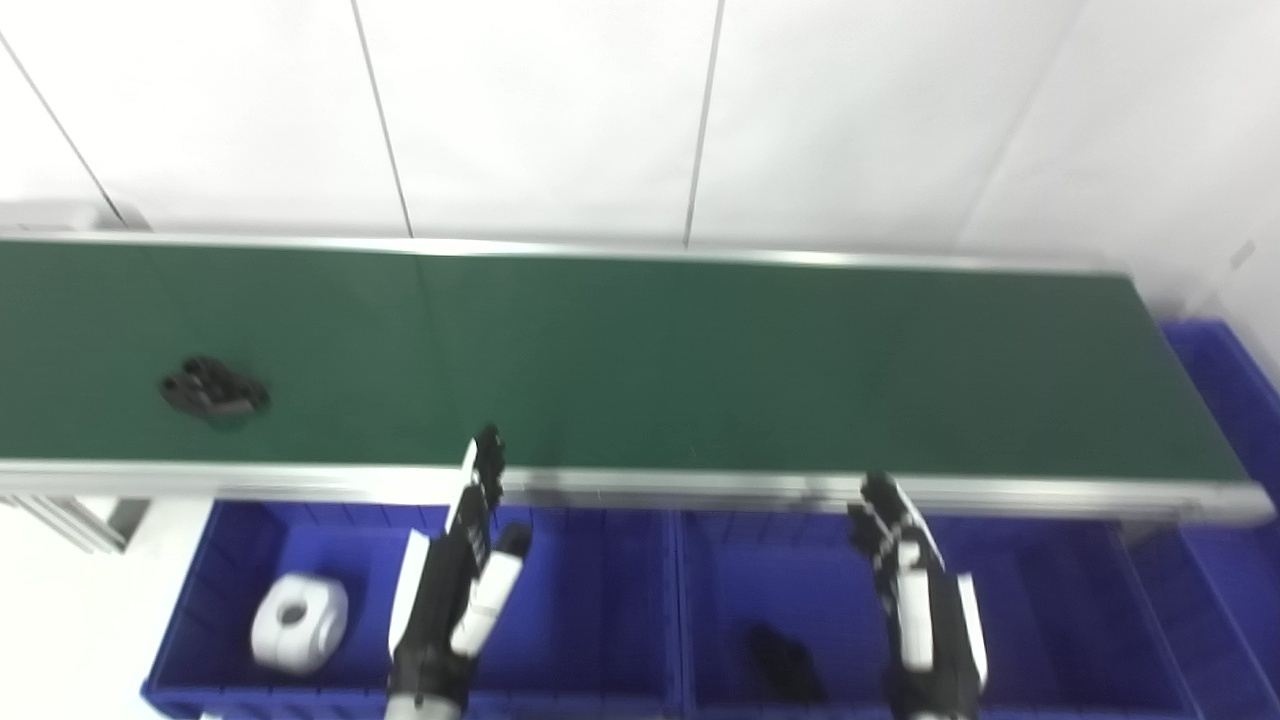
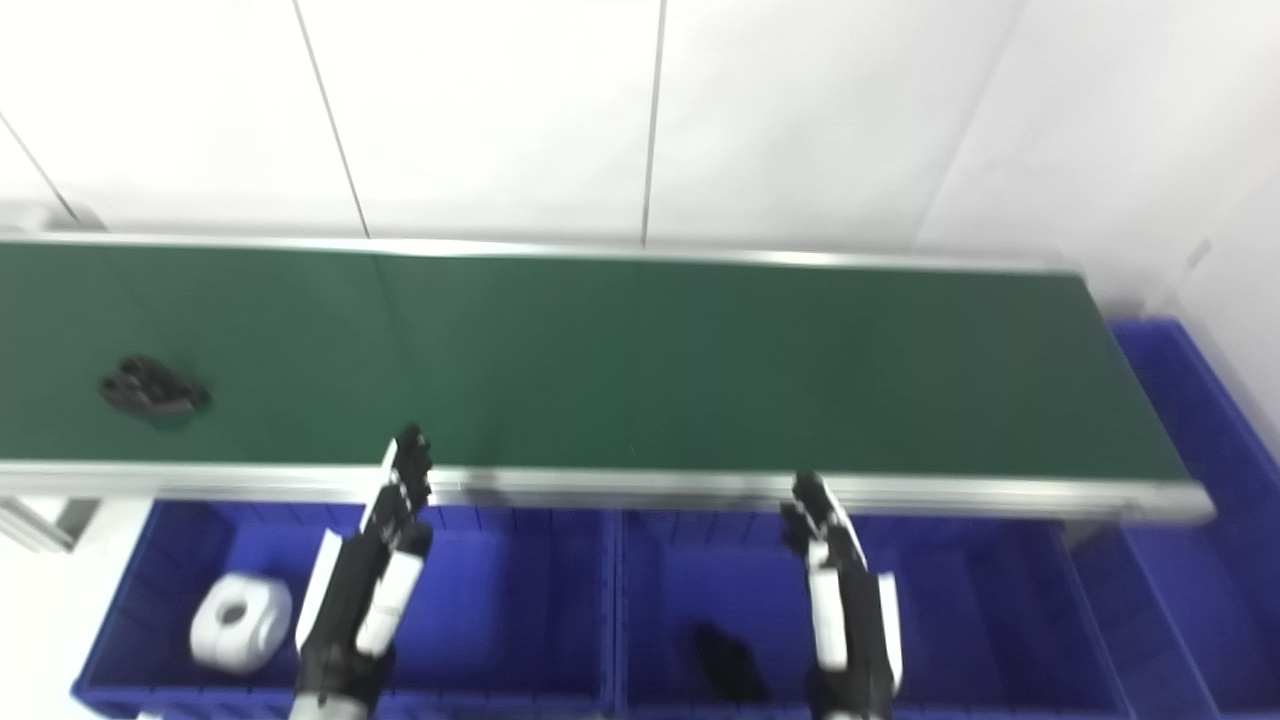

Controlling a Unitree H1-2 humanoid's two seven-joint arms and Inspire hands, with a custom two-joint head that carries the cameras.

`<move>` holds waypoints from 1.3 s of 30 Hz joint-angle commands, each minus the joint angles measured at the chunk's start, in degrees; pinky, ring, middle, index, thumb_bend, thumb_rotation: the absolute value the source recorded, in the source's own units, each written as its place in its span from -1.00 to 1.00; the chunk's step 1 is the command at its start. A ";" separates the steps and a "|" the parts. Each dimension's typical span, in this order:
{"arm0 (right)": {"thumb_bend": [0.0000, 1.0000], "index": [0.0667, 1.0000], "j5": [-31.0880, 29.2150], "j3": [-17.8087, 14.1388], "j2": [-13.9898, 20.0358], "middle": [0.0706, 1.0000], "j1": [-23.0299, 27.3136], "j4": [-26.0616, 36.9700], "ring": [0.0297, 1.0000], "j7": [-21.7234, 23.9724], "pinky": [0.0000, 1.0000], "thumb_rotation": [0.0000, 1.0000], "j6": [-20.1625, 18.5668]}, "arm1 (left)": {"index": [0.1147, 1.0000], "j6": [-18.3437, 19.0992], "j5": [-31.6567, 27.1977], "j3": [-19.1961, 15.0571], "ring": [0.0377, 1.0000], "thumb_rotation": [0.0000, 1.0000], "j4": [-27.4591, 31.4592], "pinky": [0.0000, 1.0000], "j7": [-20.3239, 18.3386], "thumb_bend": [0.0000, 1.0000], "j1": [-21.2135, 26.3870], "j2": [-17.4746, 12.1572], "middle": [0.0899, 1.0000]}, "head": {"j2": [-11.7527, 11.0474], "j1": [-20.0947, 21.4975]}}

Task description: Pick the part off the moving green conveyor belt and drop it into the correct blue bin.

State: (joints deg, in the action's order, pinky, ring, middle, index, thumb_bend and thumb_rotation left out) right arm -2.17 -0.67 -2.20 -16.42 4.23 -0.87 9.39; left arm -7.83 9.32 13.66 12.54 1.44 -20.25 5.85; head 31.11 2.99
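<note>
Green conveyor belt [image 1: 640, 360], black part [image 1: 213, 388] far left (near edge).

Part [image 1: 213, 388] on belt [image 1: 640, 360] (left end), bins [image 1: 590, 600] in front

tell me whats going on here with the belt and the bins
A humanoid robot waits at a green conveyor belt. A black part lies on the belt at its far left, untouched. The left hand and right hand hover open and empty over the blue bins below the belt's near edge. One bin holds a white part, another a black part.
</note>
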 commanded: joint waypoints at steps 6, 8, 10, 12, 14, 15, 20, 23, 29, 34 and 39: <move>0.68 0.76 1.71 0.62 0.20 0.79 0.37 0.63 0.77 -0.03 0.76 0.87 4.38 | 1.00 -2.58 0.53 0.26 1.00 0.80 0.42 1.00 0.69 0.20 0.45 0.80 1.00 | -0.32 -0.12; 0.64 0.77 2.37 0.73 0.25 0.80 0.41 0.45 0.77 -0.21 0.76 0.88 4.44 | 1.00 -2.75 0.89 0.19 1.00 0.82 0.09 1.00 0.85 0.21 0.51 0.75 1.00 | -0.61 -0.15; 0.61 0.78 3.29 0.91 0.44 0.81 0.38 0.50 0.77 -0.36 0.77 0.90 4.21 | 1.00 -2.82 0.86 0.14 1.00 0.83 -0.13 1.00 0.90 0.21 0.53 0.78 1.00 | -0.65 -0.20; 0.58 0.80 3.97 1.04 0.61 0.82 0.37 0.54 0.78 -0.42 0.77 0.91 4.24 | 1.00 -2.87 0.97 0.10 1.00 0.83 -0.24 1.00 1.02 0.21 0.53 0.85 1.00 | -0.65 -0.20; 0.58 0.81 4.23 1.15 0.75 0.82 0.42 0.44 0.78 -0.40 0.78 0.91 4.55 | 1.00 -2.82 1.05 0.10 0.99 0.83 -0.27 1.00 1.03 0.23 0.53 0.84 1.00 | -0.65 -0.20; 0.57 0.81 4.17 1.18 0.76 0.82 0.42 0.47 0.78 -0.39 0.78 0.90 4.50 | 1.00 -2.73 1.06 0.10 0.99 0.83 -0.24 1.00 1.01 0.24 0.50 0.83 1.00 | -0.65 -0.20; 0.55 0.81 4.41 1.48 0.93 0.83 0.31 1.58 0.77 -0.25 0.79 0.89 3.84 | 1.00 -1.59 0.61 0.12 1.00 0.84 1.15 1.00 0.61 0.27 0.23 0.92 1.00 | 1.87 0.70; 0.53 0.82 4.68 1.94 0.95 0.83 0.42 2.91 0.76 -0.09 0.79 0.89 2.76 | 1.00 0.72 -0.41 -0.10 1.00 0.84 3.03 1.00 -0.06 0.31 0.21 0.76 1.00 | 4.38 2.30; 0.55 0.83 6.14 3.04 0.00 0.83 1.38 5.94 0.76 -0.43 0.79 0.92 -0.77 | 1.00 0.54 -0.01 -0.65 1.00 0.89 4.17 1.00 -0.02 0.35 1.09 0.01 1.00 | 9.01 4.60; 0.55 0.84 7.34 3.62 -0.93 0.84 2.55 8.51 0.76 -0.94 0.79 0.95 -4.11 | 1.00 1.39 0.01 -1.19 1.00 0.92 4.87 1.00 -0.08 0.29 1.90 -0.06 1.00 | 11.73 5.28; 0.55 0.83 7.29 3.62 -1.46 0.83 3.61 9.71 0.76 -1.07 0.76 0.94 -6.57 | 1.00 2.27 -0.20 -1.57 1.00 0.95 5.13 1.00 -0.17 0.25 2.72 -0.05 1.00 | 12.90 5.78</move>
State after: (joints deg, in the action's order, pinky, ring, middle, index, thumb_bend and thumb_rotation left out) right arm 5.19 2.90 -3.20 -13.60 12.09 -1.61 2.79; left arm -4.72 9.12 12.01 15.52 1.34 -18.46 5.54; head 43.95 8.79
